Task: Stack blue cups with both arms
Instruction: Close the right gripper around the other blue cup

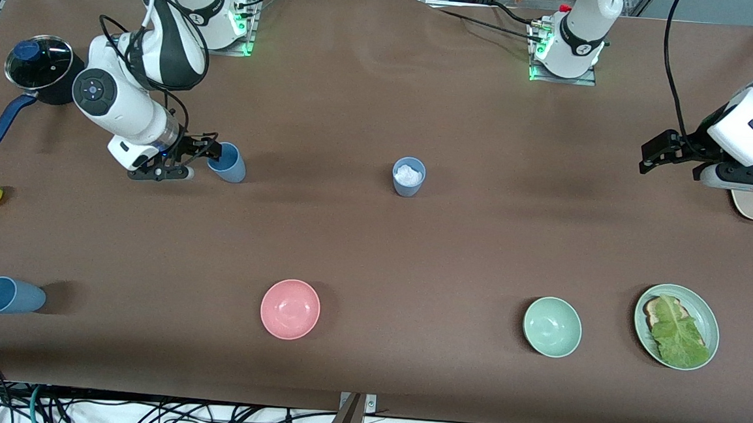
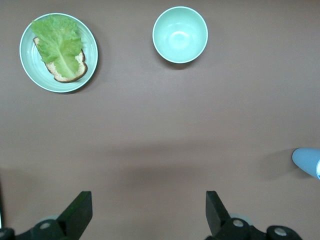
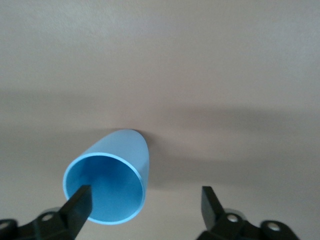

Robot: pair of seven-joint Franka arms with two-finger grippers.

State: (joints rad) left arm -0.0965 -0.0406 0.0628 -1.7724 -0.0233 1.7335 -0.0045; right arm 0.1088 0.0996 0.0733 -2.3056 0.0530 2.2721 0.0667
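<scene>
Robotics lab indicated: two white arms bolted by base plates to brown-covered table, aluminium frame rails seen at table edge, cable tangle seen on floor, household props laid out as test objects.

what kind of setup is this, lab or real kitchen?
Most likely a robotics lab bench set up as a mock kitchen. Two white arms are bolted to a table covered in brown sheet, loose cables hang along its edge, and props are spaced out: a pink bowl, a pale green bowl, a lidded pot.
</scene>
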